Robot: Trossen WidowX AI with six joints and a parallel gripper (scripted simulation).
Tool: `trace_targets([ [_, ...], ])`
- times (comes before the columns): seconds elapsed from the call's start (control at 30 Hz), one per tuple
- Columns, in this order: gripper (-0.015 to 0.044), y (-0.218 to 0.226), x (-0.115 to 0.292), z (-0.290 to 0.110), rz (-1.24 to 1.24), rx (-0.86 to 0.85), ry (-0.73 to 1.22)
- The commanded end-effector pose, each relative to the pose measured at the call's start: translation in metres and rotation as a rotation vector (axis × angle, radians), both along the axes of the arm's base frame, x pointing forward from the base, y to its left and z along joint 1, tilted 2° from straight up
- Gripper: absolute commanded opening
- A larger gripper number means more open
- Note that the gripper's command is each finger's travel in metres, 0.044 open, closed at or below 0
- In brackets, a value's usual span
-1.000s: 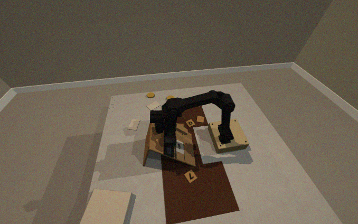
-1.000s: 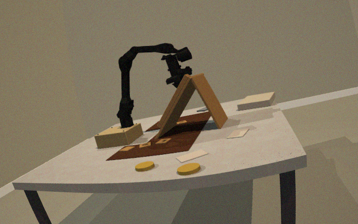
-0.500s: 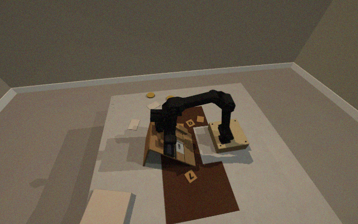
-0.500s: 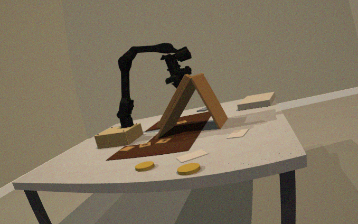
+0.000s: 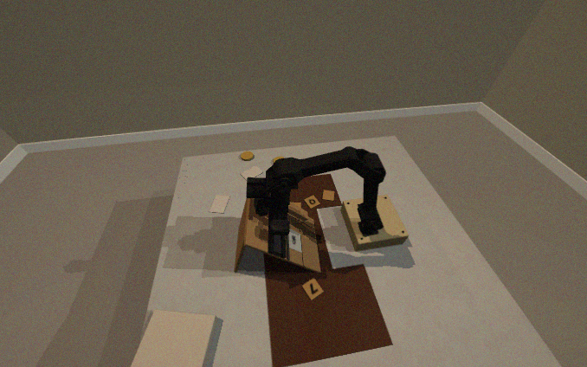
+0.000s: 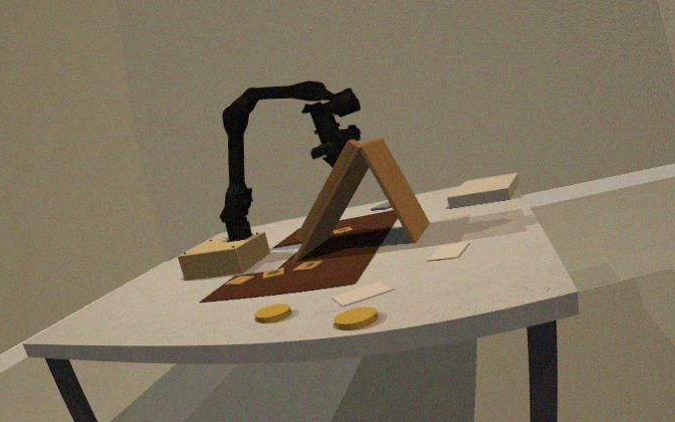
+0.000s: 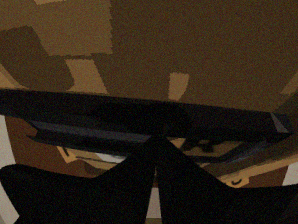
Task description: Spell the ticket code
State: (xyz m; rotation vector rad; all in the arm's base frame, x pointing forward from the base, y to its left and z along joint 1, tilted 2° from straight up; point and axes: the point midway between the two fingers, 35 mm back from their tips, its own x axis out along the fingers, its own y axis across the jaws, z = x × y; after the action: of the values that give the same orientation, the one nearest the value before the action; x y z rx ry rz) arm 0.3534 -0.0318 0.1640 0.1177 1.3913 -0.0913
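While most of what we see is a pale grey desk (image 6: 487,293) on dark legs, the action sits near its middle. On the desk lies a long dark brown mat (image 5: 332,314). Astride the mat stands a tan A-frame board (image 6: 398,193), two panels meeting in a ridge at the top. From above, the panel facing the arm carries the letter rail (image 5: 300,218) and a small white ticket (image 5: 294,241) with a dark mark; we cannot read its code.

A black arm (image 6: 235,157) rises from a tan block base (image 6: 209,264) beside the mat, arches over, and reaches down to the board's upper edge. Its jaws (image 5: 278,243) are pressed together with nothing between them, and from above they lie over the board's face, just beside the ticket. The wrist view shows the dark fingers meeting in a narrow seam, with a dark bar across the frame and blurred tan shapes behind it.

A flat cream block (image 6: 484,189) lies near one corner of the desk. Two cream cards (image 6: 361,293) (image 6: 448,250) lie flat on the bare surface. Two yellow discs (image 6: 354,317) (image 6: 272,313) sit near the curved edge.

Smallest are the loose tan letter tiles on the mat: one marked with what looks like a 7 (image 5: 312,288) in front of the board, and three more behind it, two with dark marks (image 5: 312,201) and one whose face looks plain (image 5: 328,195).
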Motion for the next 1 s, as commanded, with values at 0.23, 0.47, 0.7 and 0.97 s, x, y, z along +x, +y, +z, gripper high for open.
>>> trace_targets([
  [0.23, 0.0, -0.004, 0.0, -0.001, 0.003, -0.003, 0.001],
  [0.47, 0.0, -0.006, 0.0, -0.001, 0.003, -0.003, 0.001],
  [0.7, 0.0, -0.002, -0.008, 0.006, 0.003, -0.002, 0.001],
  [0.97, 0.0, -0.001, -0.018, 0.014, 0.003, -0.002, 0.002],
])
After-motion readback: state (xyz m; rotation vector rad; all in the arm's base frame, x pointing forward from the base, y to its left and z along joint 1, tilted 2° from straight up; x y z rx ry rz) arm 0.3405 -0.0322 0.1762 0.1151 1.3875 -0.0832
